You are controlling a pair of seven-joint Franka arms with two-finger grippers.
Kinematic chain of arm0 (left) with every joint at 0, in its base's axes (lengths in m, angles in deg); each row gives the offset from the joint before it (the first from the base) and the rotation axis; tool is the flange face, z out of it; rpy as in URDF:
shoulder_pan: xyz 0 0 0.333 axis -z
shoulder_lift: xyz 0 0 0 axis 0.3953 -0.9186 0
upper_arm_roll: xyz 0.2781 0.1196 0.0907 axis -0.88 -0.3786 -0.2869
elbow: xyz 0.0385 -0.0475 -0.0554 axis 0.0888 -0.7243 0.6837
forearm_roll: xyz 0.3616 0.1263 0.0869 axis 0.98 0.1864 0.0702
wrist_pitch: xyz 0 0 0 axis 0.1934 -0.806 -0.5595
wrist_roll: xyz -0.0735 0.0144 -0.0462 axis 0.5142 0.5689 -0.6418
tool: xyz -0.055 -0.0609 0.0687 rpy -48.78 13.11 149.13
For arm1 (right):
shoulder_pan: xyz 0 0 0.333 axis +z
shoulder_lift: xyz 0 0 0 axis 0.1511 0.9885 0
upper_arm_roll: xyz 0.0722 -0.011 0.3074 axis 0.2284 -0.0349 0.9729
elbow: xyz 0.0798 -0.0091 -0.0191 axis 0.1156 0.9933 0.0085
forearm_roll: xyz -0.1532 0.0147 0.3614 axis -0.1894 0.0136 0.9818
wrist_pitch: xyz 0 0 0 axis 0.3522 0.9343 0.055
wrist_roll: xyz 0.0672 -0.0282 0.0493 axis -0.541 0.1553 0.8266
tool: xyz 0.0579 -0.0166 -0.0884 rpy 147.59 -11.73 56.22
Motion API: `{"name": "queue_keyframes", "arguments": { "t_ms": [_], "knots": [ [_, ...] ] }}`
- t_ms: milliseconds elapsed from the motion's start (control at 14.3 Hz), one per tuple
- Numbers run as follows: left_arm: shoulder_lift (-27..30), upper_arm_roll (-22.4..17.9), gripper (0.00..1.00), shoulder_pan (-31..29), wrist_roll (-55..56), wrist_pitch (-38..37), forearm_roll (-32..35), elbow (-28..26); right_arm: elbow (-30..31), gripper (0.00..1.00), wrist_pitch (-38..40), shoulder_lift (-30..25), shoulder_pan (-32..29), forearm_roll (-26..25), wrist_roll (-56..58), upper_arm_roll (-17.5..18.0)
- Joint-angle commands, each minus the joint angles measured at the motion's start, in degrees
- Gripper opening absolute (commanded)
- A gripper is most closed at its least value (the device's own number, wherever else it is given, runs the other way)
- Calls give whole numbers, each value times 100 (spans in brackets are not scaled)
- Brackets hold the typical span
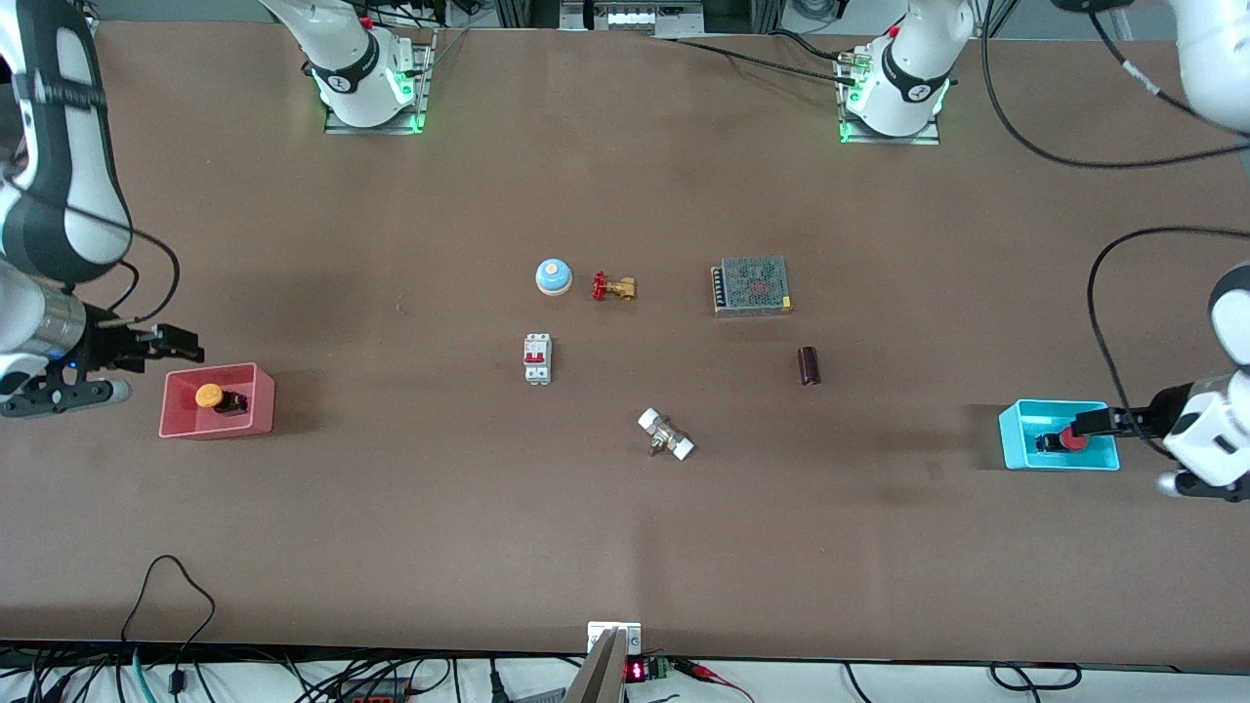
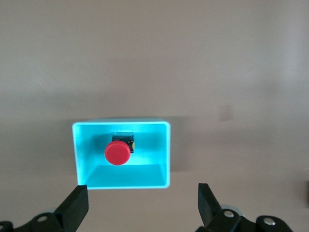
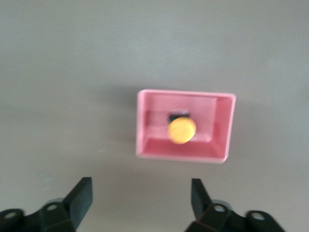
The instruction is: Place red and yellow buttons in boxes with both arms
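Observation:
The red button (image 1: 1072, 440) lies in the cyan box (image 1: 1060, 463) at the left arm's end of the table. In the left wrist view the red button (image 2: 118, 152) sits in the cyan box (image 2: 120, 185). My left gripper (image 1: 1082, 426) is open and empty over that box's edge, its own view (image 2: 141, 193) showing the jaws wide apart. The yellow button (image 1: 209, 395) lies in the pink box (image 1: 220, 428) at the right arm's end. It also shows in the right wrist view (image 3: 181, 130), in the pink box (image 3: 181, 157). My right gripper (image 1: 190, 347), (image 3: 140, 187) is open and empty beside that box.
In the middle of the table lie a blue-and-white bell (image 1: 553, 276), a brass valve (image 1: 614, 287), a grey power supply (image 1: 751, 285), a white circuit breaker (image 1: 538, 358), a dark cylinder (image 1: 809, 366) and a white-ended connector (image 1: 666, 434).

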Motion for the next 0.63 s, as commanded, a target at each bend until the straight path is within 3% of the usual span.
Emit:
{"name": "queue_keyframes", "arguments": {
  "t_ms": [0,209,558],
  "knots": [
    [980,-31,100,139,-118,38,-58,-596,-27,100,664,-774,159,-126,-656,260],
    [1700,-31,100,421,283,-119,-207,-798,-835,100,1806,-855,335,-479,-1008,427],
    [2334,-31,100,544,1515,-1216,-207,-790,-1154,100,2504,-1056,344,-470,-1026,418]
  ]
}}
